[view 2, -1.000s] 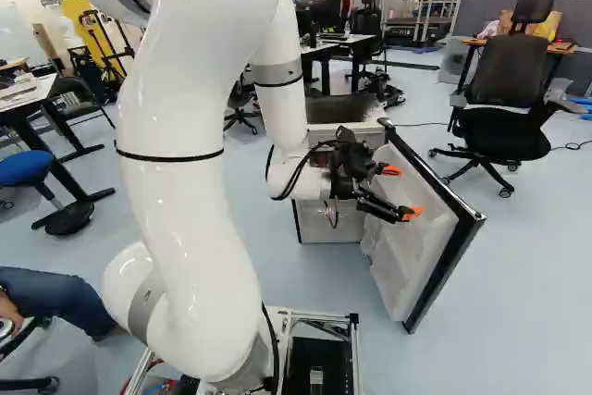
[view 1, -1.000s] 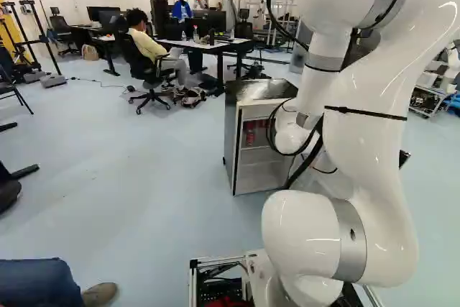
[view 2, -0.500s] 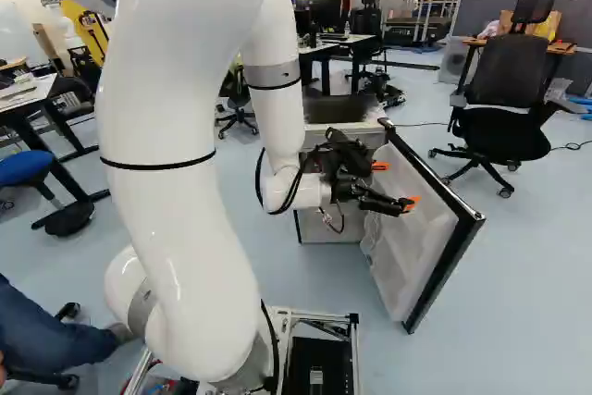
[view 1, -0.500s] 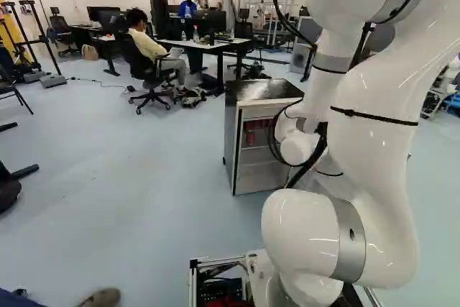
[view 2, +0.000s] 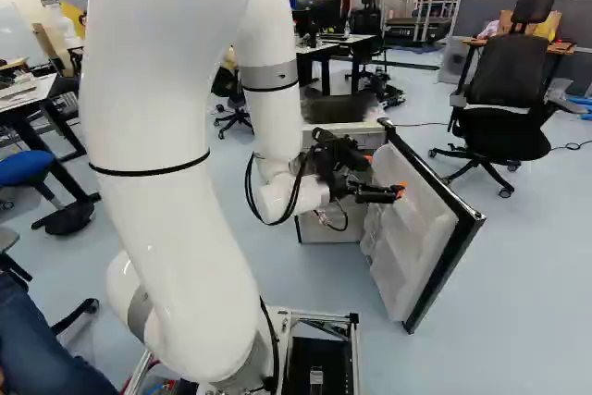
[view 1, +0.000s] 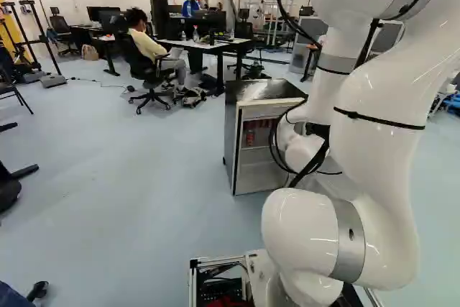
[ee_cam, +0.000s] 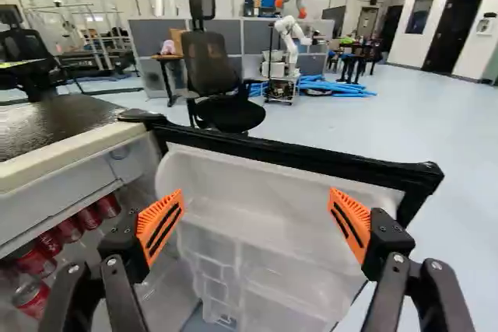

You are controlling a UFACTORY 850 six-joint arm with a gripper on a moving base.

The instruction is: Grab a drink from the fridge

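The fridge door (view 2: 416, 238) is swung wide, its black edge bounded by pale floor (view 1: 136, 199) on the outer side. More floor is left open along the fridge's (view 1: 251, 175) closed side, at the middle of the left base view. The gripper (view 2: 385, 175) is held with its fingers spread wide, the door's white inner shelves (ee_cam: 268, 250) seen between and ahead of them. The red cans (ee_cam: 31, 297) are kept inside the fridge, beneath its top (ee_cam: 54, 126), beside one finger. The way outward is blocked by the door, beyond which an office chair (ee_cam: 214, 91) is placed; another robot (ee_cam: 289, 33) is seen farther off. In the left base view the gripper and door are hidden by the arm (view 1: 374, 127). Some cans are cut off by the wrist view's border, so their number cannot be told.
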